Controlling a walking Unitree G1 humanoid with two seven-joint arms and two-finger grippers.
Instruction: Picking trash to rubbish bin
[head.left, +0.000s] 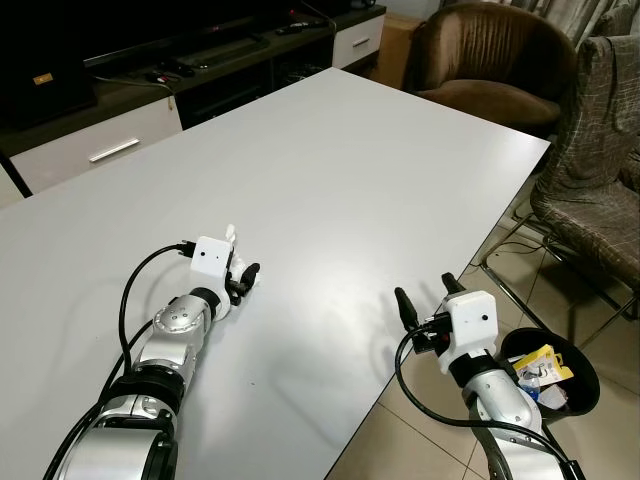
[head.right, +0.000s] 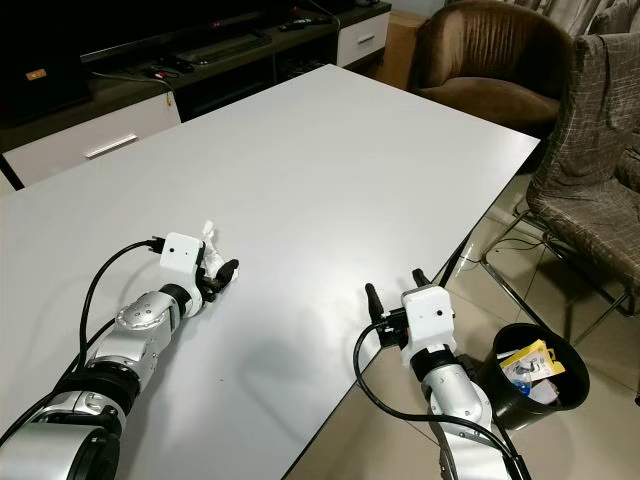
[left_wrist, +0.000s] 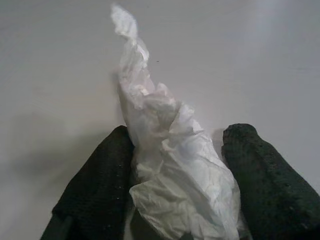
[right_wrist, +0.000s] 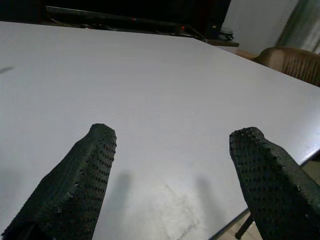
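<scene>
**Tissue between open fingers at surface's near side, bin waiting on floor**

Crumpled white tissue (left_wrist: 170, 165) sits between the two black fingers of the left pincer (head.left: 243, 278), which stands open around it, low on the white surface (head.left: 380, 170), toward the near edge on the robot's left. A twisted tail of the tissue sticks up past the fingertips, and its lower part lies against the tabletop. The right pincer (head.left: 428, 297) hovers at the near right edge of the surface, its fingers (right_wrist: 82, 175) spread wide with nothing between them. Beyond that edge, a round black rubbish bin (head.left: 585, 385) stands on the tiled floor just beside the right arm, with a yellow packet and other scraps inside. A brown armchair (head.left: 500, 70) stands past the far right corner, and a low TV cabinet (head.left: 110, 140) runs along the far side.
</scene>
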